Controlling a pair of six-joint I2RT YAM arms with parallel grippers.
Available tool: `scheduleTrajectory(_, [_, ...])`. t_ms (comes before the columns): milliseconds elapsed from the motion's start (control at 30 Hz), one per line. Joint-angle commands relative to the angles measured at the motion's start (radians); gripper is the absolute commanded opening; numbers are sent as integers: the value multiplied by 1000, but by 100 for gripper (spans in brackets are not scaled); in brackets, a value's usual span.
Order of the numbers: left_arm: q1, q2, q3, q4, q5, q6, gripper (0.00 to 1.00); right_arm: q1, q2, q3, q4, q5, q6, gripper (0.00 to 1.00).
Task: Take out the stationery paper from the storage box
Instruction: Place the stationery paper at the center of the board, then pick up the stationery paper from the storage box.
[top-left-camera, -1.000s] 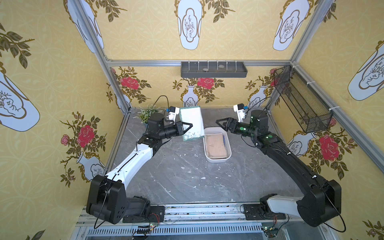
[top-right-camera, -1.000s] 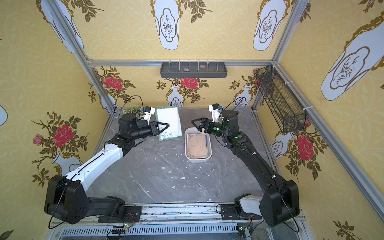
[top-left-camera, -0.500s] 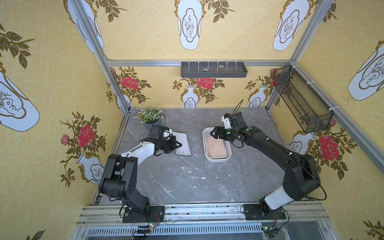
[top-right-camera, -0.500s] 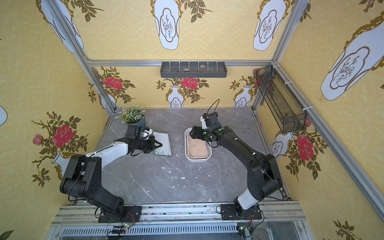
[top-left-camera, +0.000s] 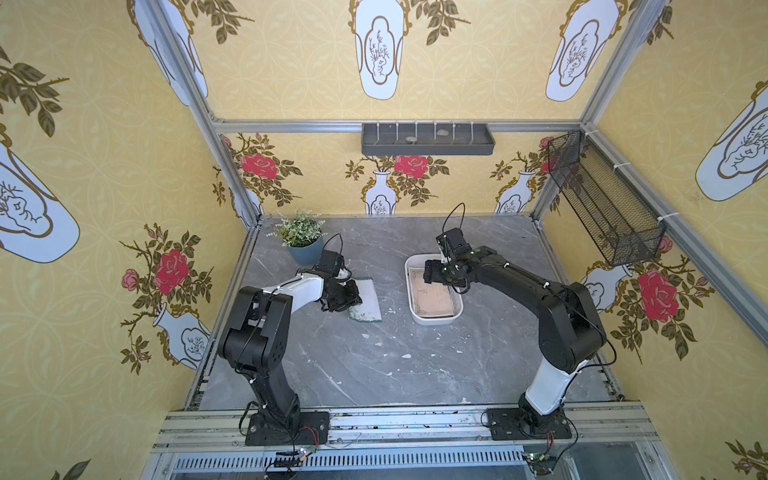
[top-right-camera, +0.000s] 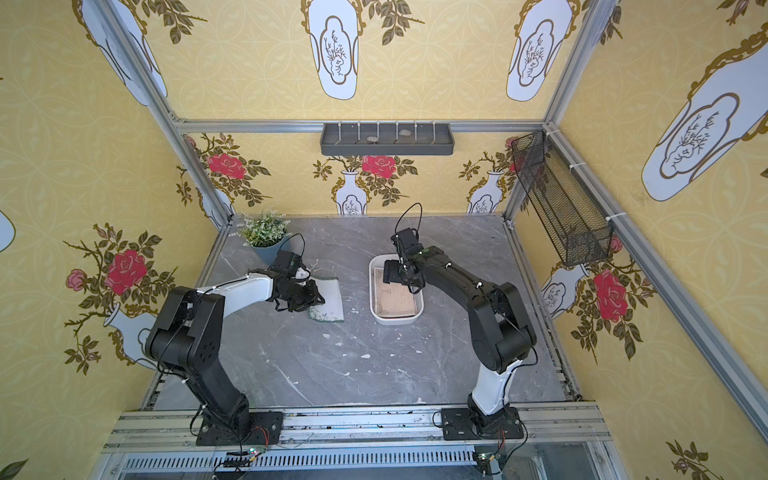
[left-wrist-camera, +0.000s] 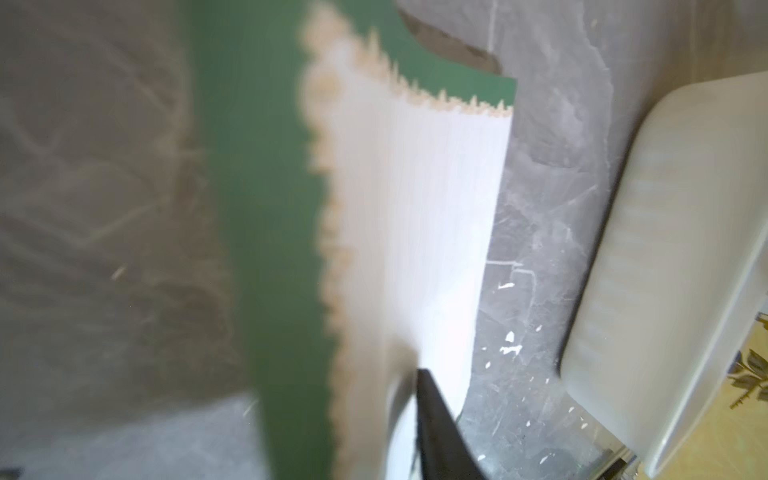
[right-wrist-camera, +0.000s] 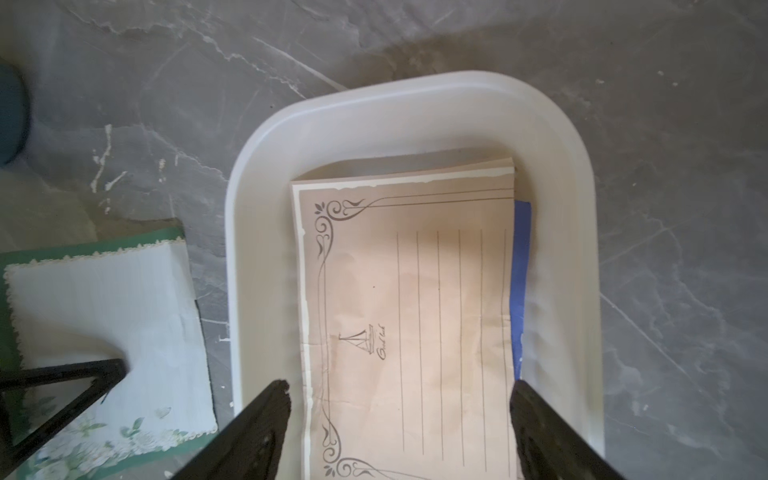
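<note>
The green-bordered sheet (top-left-camera: 368, 303), aloft a second ago, now rests on the counter (top-left-camera: 374, 365), its left side still bent up, at nine o'clock from the storage box (top-left-camera: 434, 321). The left claw (top-left-camera: 353, 300) sits low over it (released or not, I cannot tell). The right claw (right-wrist-camera: 399, 386) has dropped over the box, spread wide above the tan stationery paper (right-wrist-camera: 415, 291) still inside. One sheet is out, and the next pick is likely starting.

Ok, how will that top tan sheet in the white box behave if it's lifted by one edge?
Probably floppy and light: the tan sheet is thin and creased, so it should droop. It tops a stack with a blue sheet in the storage box, so it may drag another along.
</note>
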Motion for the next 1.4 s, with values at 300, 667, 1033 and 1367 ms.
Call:
scheduleTrajectory(300, [-16,-189,13,-229,-359,12,73,-8,71,5,-7,64,-6,83])
scheduleTrajectory(667, [-15,-677,-150,-111,-435,14,81,-20,170,48,4,71,-47,82])
scheduleTrajectory(1033, [-16,-854,-213,-125,-451,29,84,-26,239,54,12,53,-54,65])
scheduleTrajectory(1367, [-16,-842,-214,-131,-457,26,83,-25,236,48,3,59,-51,18])
